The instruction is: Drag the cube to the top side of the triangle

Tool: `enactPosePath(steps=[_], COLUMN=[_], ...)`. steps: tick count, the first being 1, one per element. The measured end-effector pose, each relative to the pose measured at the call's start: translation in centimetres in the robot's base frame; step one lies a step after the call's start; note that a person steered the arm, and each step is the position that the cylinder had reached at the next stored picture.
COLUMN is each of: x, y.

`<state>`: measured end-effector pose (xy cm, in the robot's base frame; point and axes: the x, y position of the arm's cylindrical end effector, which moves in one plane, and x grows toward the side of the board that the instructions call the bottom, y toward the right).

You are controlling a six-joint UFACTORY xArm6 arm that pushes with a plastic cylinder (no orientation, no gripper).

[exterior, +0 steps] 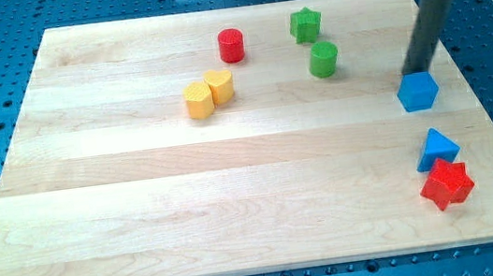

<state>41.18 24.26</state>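
No hand is fitted, so its state cannot be told. My tip [411, 72] is placed touching the blue cube [418, 91], beyond the blue triangle [437, 147], probably for positioning.

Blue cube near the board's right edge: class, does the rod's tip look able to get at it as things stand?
Probably yes: my tip sits at the blue cube's top side, nothing between them.

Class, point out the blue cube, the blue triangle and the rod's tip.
blue cube [418, 91], camera view, front face.
blue triangle [437, 147], camera view, top face.
my tip [411, 72], camera view, rod's very end, at the cube's upper edge.
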Motion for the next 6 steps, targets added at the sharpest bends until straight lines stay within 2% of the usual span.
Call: enactPosePath(steps=[1,2,3,6], x=[3.9,2.6,6.6,3.4], y=[-0.7,1.8,5.8,-1.5])
